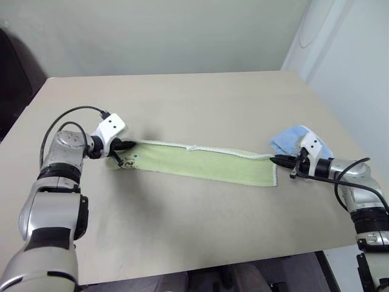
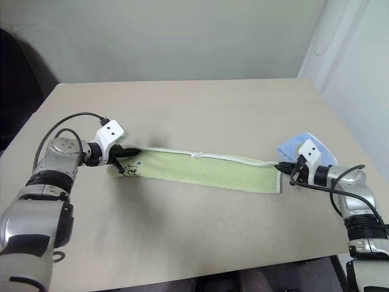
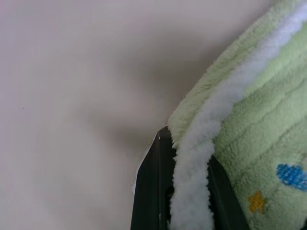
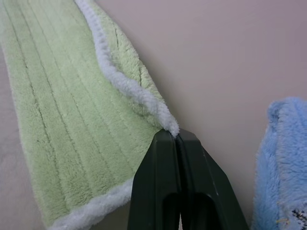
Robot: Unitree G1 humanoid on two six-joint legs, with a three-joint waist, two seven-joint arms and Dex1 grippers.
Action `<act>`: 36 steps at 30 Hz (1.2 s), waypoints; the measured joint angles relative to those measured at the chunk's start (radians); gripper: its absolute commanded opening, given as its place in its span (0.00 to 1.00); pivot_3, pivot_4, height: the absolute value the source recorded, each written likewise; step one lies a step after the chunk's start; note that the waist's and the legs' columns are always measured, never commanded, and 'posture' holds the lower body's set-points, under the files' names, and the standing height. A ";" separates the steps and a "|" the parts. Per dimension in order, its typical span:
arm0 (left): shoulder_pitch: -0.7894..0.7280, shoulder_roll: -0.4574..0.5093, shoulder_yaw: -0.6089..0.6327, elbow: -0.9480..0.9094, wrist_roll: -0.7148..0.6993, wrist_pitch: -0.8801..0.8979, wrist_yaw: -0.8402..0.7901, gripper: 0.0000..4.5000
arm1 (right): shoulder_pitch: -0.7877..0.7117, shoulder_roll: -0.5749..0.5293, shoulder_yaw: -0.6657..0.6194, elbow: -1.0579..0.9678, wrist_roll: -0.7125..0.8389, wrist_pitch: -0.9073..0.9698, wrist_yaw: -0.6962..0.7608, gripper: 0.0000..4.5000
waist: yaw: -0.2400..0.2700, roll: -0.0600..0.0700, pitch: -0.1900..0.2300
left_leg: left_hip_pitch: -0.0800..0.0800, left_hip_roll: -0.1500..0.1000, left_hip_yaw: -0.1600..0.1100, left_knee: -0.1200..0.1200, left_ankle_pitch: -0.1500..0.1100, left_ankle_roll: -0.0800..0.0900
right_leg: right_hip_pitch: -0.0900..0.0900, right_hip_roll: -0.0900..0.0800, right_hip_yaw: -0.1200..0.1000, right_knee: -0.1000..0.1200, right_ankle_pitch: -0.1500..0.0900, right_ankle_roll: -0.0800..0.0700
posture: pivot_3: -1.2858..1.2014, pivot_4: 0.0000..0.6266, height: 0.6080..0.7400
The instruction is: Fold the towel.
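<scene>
Where both jaws pinch, towel (image 1: 200,163) ends.

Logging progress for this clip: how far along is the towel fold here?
Done: the towel already lies as a long narrow strip on the table, so a lengthwise fold looks made. In hand: the left gripper and right gripper are each shut on a far corner at opposite ends. Left: bringing the ends together. The blue cloth lies beside the right gripper.

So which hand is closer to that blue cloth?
The right hand: the blue cloth lies just beside it. The left hand is at the towel's far end.
</scene>
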 measured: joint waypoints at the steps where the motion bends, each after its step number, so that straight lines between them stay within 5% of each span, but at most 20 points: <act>1: -0.024 0.002 0.021 0.007 -0.015 0.015 0.003 0.00 | -0.013 0.000 -0.005 0.000 0.004 0.000 -0.002 0.00 | 0.000 0.000 0.000 | -0.001 0.000 0.000 0.000 0.000 0.000 | 0.000 0.000 0.000 0.000 0.000 0.000 | 0.52 0.24 1.00; 9: -0.359 0.057 0.165 0.013 -0.113 0.067 0.101 0.00 | -0.339 -0.038 -0.084 0.058 0.022 -0.043 -0.052 0.00 | -0.005 0.001 0.000 | -0.001 0.000 0.000 -0.004 0.000 0.000 | -0.001 0.000 0.001 -0.004 0.000 0.000 | 0.52 0.24 1.00; 17: -0.419 0.102 0.198 0.015 -0.136 0.053 0.054 0.00 | -0.429 -0.041 -0.112 0.092 0.056 -0.071 -0.052 0.00 | -0.005 0.001 0.001 | -0.002 0.000 0.000 -0.007 0.000 0.000 | -0.002 0.000 0.000 -0.007 0.001 -0.003 | 0.52 0.24 1.00; 28: -0.026 0.258 0.185 -0.139 -0.209 0.177 -0.515 0.00 | 0.058 -0.149 -0.161 -0.352 0.279 0.199 0.096 0.00 | -0.002 0.003 0.001 | -0.004 -0.003 0.000 0.001 0.000 0.001 | -0.002 -0.001 0.001 -0.002 -0.002 0.001 | 0.52 0.24 1.00; 32: 0.227 0.310 0.162 -0.406 -0.344 0.292 -0.546 0.00 | 0.136 -0.184 -0.187 -0.404 0.335 0.256 0.136 0.00 | -0.007 0.002 0.000 | -0.003 -0.002 0.000 0.004 0.000 0.001 | -0.001 -0.001 0.001 0.000 -0.005 0.006 | 0.52 0.24 1.00; 36: 0.287 0.326 0.163 -0.494 -0.385 0.363 -0.549 0.00 | 0.147 -0.198 -0.189 -0.404 0.355 0.281 0.159 0.00 | -0.003 0.002 0.000 | -0.004 -0.001 -0.001 0.005 0.000 0.000 | -0.002 -0.001 0.001 0.001 -0.005 0.006 | 0.52 0.24 1.00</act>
